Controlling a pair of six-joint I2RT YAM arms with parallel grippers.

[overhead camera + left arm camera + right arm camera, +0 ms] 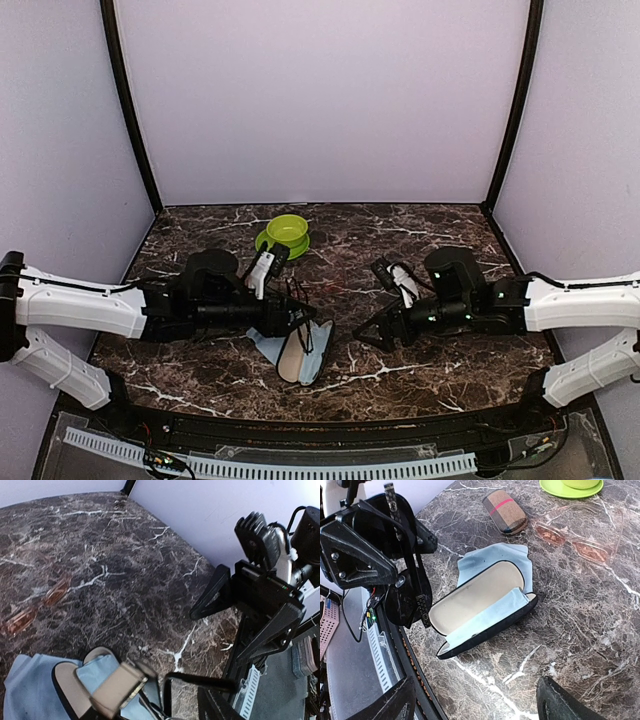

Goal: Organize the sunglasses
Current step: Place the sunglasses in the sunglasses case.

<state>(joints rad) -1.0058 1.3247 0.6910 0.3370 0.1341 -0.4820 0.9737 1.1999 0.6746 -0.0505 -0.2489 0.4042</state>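
left pincer (pixel 297 320) holding sunglasses (pixel 305 334), open case (pixel 291 363)

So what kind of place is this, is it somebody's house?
Probably not. It looks like a robot test booth: two white-and-black robot arms reach over a dark marble-patterned tabletop, closed in by plain pale lilac walls with black corner posts.

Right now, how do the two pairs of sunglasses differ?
The dark sunglasses have black lenses; the reddish sunglasses have see-through red-brown ones. The dark sunglasses are held in the left claw near the open case; the reddish sunglasses lie on the marble table, arms unfolded. Both have tinted lenses.
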